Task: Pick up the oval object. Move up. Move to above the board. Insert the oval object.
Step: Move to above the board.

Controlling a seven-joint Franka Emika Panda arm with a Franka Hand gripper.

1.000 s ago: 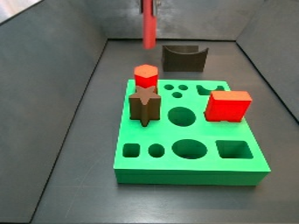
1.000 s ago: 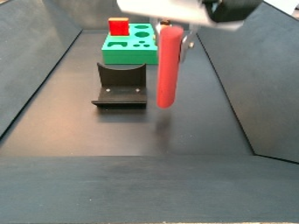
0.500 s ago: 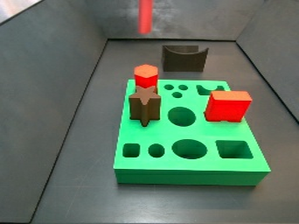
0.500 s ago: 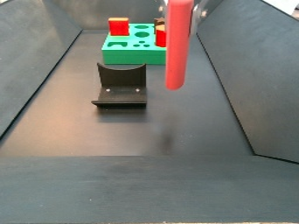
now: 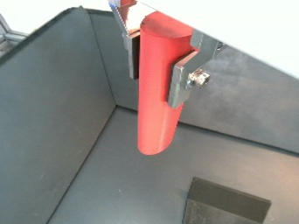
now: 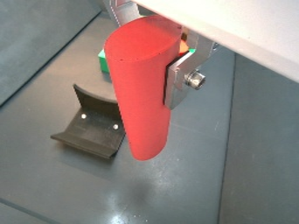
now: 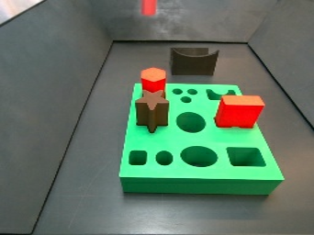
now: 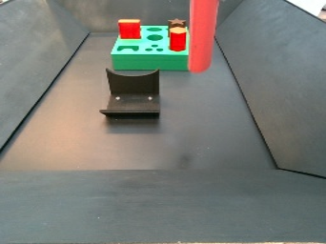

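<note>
Red and slim, the oval object [image 5: 156,87] hung upright, pinched near its upper end between the two silver fingers [image 5: 186,74] of the gripper [image 6: 146,52] — the jaws were clamped on it, with most of its length dangling free below, probably so that the lower tip could enter a hole unobstructed. In both wrist views it hung clear of the dark worktop [image 6: 222,166], touching nothing.

Reading a side view from left to right: the red hexagonal peg [image 7: 152,79] stood at the left rear of the board [image 7: 196,179], with a brown star-shaped piece [image 7: 151,109] just in front of it; several holes lay open in the middle of the green face; the red cube [image 7: 240,111] sat toward the right. Behind the board stood the dark U-shaped block [image 7: 194,61], and high above it only the rod's lower tip [image 7: 149,7] showed at the picture's edge.

In a side view from the opposite end the rod [image 8: 203,34] hung well above the worktop, nearer the camera than the board [image 8: 141,56] — so, by my judgement, the lift was about done and the travel to above the board was not yet finished. The rounded section would need squaring with the oval hole, or it might jam on the rim.
</note>
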